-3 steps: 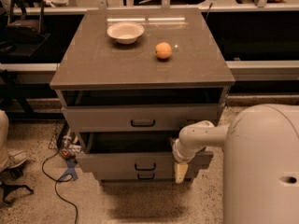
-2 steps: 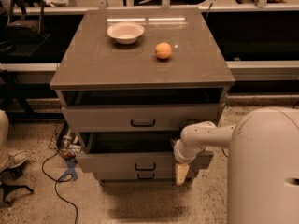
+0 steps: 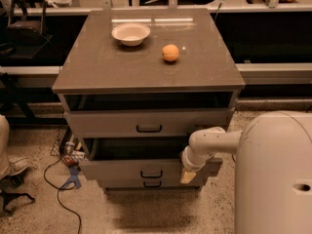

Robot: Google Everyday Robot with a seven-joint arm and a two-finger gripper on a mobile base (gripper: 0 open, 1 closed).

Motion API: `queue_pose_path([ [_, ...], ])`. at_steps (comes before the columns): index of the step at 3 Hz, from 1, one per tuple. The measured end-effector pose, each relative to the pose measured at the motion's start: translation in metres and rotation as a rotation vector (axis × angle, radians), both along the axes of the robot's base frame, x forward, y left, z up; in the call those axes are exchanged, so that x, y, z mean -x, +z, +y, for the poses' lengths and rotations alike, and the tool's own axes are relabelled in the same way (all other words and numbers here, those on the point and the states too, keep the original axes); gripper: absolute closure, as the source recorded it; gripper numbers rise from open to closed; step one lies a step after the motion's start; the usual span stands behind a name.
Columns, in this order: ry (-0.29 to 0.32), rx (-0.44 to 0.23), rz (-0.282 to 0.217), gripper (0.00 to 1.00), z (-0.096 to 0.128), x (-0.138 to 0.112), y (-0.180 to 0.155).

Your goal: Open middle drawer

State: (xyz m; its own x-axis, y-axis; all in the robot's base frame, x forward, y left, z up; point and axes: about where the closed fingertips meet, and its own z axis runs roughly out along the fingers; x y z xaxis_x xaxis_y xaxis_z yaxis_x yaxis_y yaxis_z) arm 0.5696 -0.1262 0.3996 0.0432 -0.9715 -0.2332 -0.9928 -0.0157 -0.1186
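Note:
The middle drawer (image 3: pixel 122 170) of the grey-brown cabinet stands pulled out, with its dark interior (image 3: pixel 134 149) showing and its small black handle (image 3: pixel 151 173) on the flat front. My gripper (image 3: pixel 188 175) hangs down from my pale arm (image 3: pixel 209 141) at the right end of that drawer front, close against it. The top drawer (image 3: pixel 112 123) above is also partly out. The lowest drawer (image 3: pixel 152 184) sits just under the middle one, and only a strip of it with its handle shows.
A white bowl (image 3: pixel 130 33) and an orange (image 3: pixel 170 52) rest on the cabinet top (image 3: pixel 97 67). My large pale body (image 3: pixel 275 179) fills the lower right. Cables (image 3: pixel 58 184) and small items lie on the floor at the left, beside a shoe (image 3: pixel 12 167).

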Motion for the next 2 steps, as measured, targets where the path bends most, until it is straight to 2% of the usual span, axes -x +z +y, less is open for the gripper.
queue_pose_path([
  [1,-0.067,0.006,-0.011,0.59,-0.014,0.003,0.005],
  [2,-0.119,0.011,-0.026,0.90,-0.030,0.006,0.010],
])
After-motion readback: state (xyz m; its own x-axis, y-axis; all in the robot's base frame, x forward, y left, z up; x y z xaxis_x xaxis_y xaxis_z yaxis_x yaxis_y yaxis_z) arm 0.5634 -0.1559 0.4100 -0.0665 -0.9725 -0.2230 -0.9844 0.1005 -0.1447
